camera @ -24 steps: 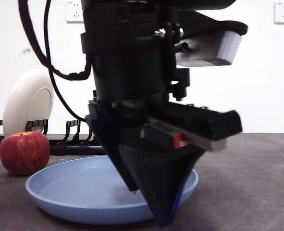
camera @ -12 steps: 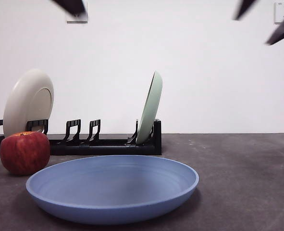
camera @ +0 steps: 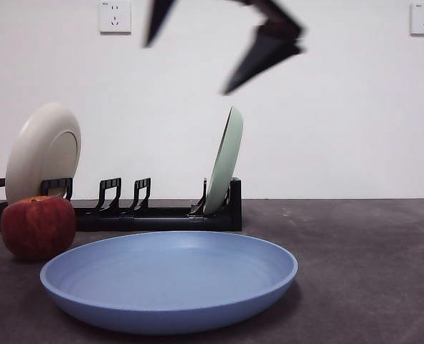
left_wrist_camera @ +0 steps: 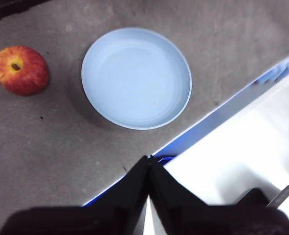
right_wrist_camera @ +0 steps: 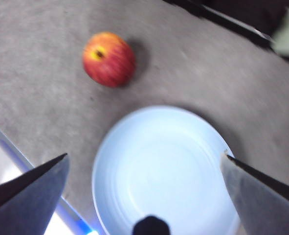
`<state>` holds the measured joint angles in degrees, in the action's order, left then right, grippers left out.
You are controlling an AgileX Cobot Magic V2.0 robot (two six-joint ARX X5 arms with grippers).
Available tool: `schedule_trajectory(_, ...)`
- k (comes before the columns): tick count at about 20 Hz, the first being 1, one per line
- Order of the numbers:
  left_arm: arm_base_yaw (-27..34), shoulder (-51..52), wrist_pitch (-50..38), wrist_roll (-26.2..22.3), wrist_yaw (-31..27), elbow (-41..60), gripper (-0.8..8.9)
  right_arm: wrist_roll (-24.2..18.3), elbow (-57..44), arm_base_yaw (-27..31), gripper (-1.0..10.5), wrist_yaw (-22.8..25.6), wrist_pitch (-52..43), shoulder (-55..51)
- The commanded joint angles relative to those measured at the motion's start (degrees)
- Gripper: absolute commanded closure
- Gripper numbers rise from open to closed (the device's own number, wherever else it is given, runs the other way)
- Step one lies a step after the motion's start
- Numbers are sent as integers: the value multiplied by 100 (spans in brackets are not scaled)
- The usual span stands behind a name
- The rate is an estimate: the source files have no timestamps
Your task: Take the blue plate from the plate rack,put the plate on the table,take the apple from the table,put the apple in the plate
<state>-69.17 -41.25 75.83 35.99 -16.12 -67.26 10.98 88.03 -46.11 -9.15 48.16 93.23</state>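
The blue plate lies flat and empty on the table, in front of the plate rack. The apple stands on the table just left of the plate, close to its rim. My right gripper is open and empty, blurred, high above the plate. In the right wrist view its jaws are spread wide over the plate, with the apple beyond it. My left gripper is shut and empty, high over the table's edge, away from the plate and the apple.
A cream-white plate stands in the rack's left end, behind the apple. A pale green plate stands at the rack's right end. A white surface lies past the table's edge in the left wrist view.
The arm that was low over the blue plate a second ago has risen off it. The open gripper now shows high at the top centre. Plate and apple have not moved.
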Motion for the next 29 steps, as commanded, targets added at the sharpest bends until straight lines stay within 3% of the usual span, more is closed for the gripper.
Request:
schedule_trajectory(1,2,142,-22,155,-74,-9,819,-332,616,-260,305,109,31,643)
schedule_trajectory(7,2,354,-20,-79,-516,0,819,-638,1764,-680,243,501,160,1749)
schedule_trajectory(12,74,431,-15,-586,-802,13,819,-850,2693,-940,216,844,-9,2863)
schedule_trajectory(21,72,1158,-15,-767,-1067,13,819,-850,2787,-981,216,850,-778,3891)
schedule_trajectory(26,72,1445,-15,-765,-1239,13,820,-723,2787,-1014,224,570,-850,4181)
schedule_trajectory(27,72,1458,-15,-767,-1239,13,819,-691,2787,-1014,239,568,-855,4199)
schedule_trajectory(29,72,1458,-15,-767,-1239,13,819,-654,2787,-1019,482,601,-846,4203)
